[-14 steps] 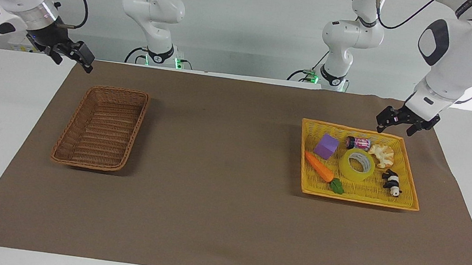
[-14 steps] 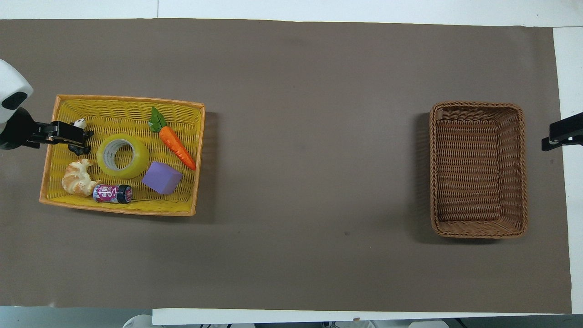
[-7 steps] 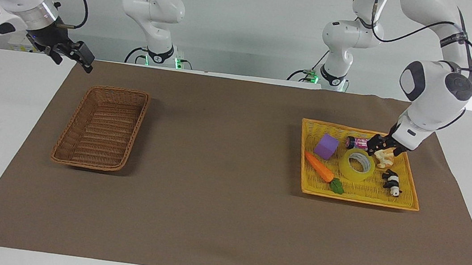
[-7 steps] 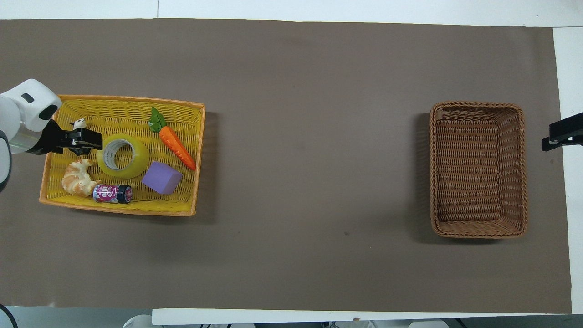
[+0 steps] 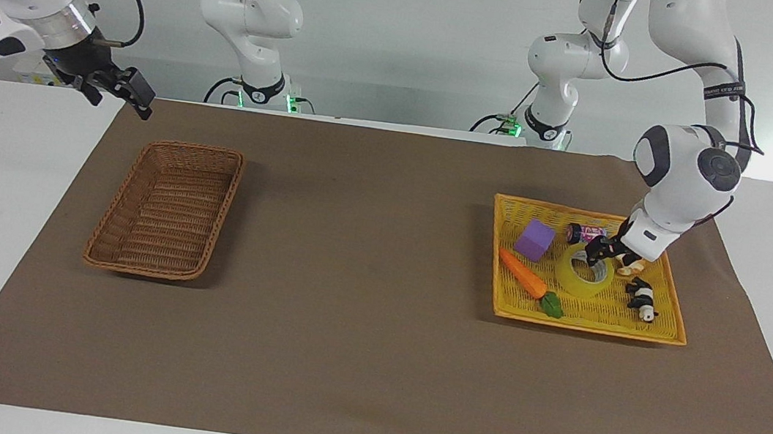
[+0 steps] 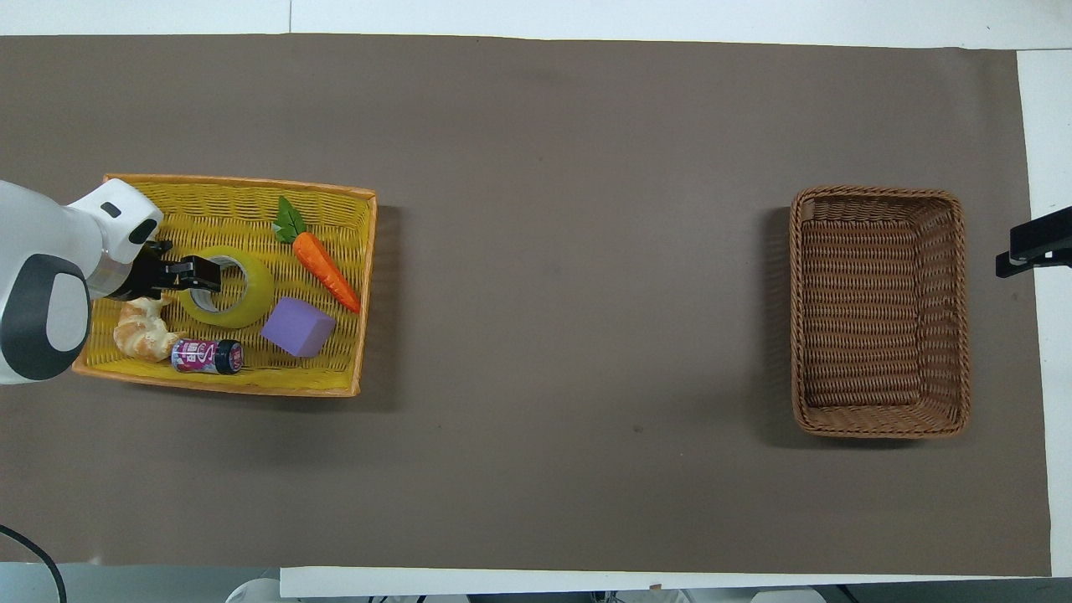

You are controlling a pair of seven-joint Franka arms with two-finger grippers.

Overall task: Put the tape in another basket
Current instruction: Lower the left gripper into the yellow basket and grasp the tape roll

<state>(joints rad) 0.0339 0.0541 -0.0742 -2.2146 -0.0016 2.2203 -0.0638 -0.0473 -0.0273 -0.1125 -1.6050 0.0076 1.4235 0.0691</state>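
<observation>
- the left gripper [image 5: 596, 254] is down at the tape [image 5: 582, 276], at the rim of the roll toward the left arm's end; whether its fingers straddle the wall of the roll or are together, i cannot tell.
- the tape lies flat in the yellow tray [image 5: 667, 332] toward the left arm's end of the tabletop [image 5: 354, 360]. read in the overhead view, the can [image 6: 207, 356] sits at 6 o'clock of the roll, the croissant [image 6: 142, 328] at 8 o'clock and nearer the robots, the purple block [image 6: 297, 327] at 4 o'clock, the carrot [image 6: 322, 261] at 2 o'clock.
- the panda [image 5: 642, 298] stands just beside the roll, farther from the robots than the gripper.
- to do this grasp well, i judge one finger should go inside the core and one outside, seated low on the wall before closing, then lift straight up so the croissant and panda are not dragged.
- the basket [image 5: 166, 208] sits well apart, toward the right arm's end.
- the right gripper [image 5: 123, 90] waits beside the basket's robot-side corner; its fingers i cannot tell.
</observation>
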